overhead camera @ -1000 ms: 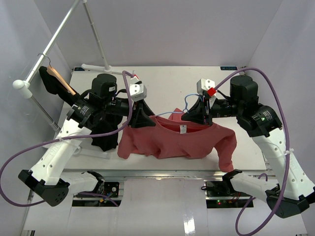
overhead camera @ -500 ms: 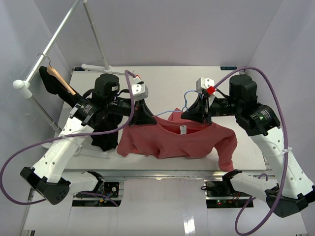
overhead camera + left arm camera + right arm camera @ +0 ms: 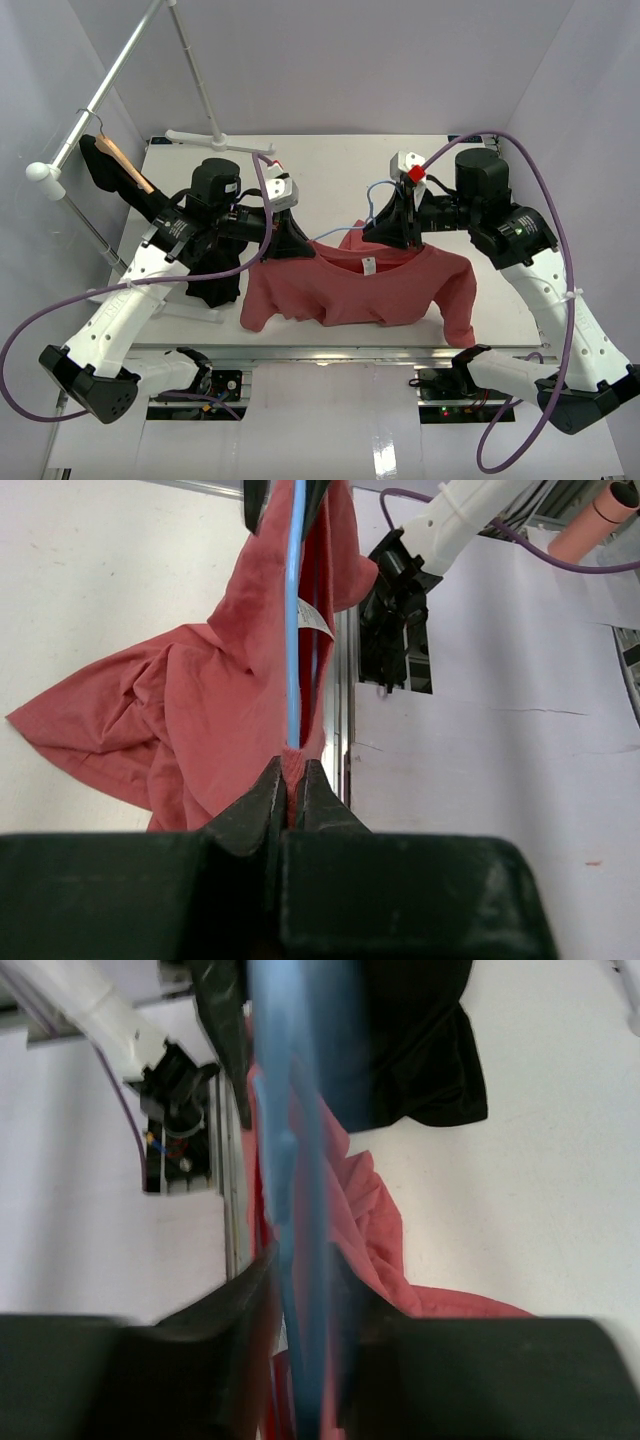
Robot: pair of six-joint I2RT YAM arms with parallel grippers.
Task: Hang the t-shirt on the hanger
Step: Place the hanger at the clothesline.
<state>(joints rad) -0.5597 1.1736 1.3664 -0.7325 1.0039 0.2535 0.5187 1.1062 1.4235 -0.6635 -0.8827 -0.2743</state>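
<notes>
The salmon-red t-shirt [image 3: 370,290] hangs between my two grippers, its body and right sleeve draped on the table. The light-blue wire hanger [image 3: 372,195] runs inside the collar, with its hook sticking up behind the neck. At the shirt's left shoulder my left gripper [image 3: 290,240] is shut, pinching red cloth where the blue wire [image 3: 294,630] ends at the jaws [image 3: 291,775]. My right gripper [image 3: 392,232] sits at the collar. In the right wrist view, which is blurred, its fingers [image 3: 300,1270] close narrowly round the hanger wire [image 3: 290,1160] with red cloth [image 3: 370,1210] beside it.
A black garment [image 3: 215,280] hangs from a tan wooden hanger [image 3: 125,165] on the white rack rod [image 3: 100,95] at the left. The rack's base [image 3: 215,140] lies at the table's back. The table's front edge [image 3: 340,350] runs just below the shirt.
My left gripper has closed on the shirt's left shoulder. The right arm has shifted left and a little back, carrying the hanger and collar with it.
</notes>
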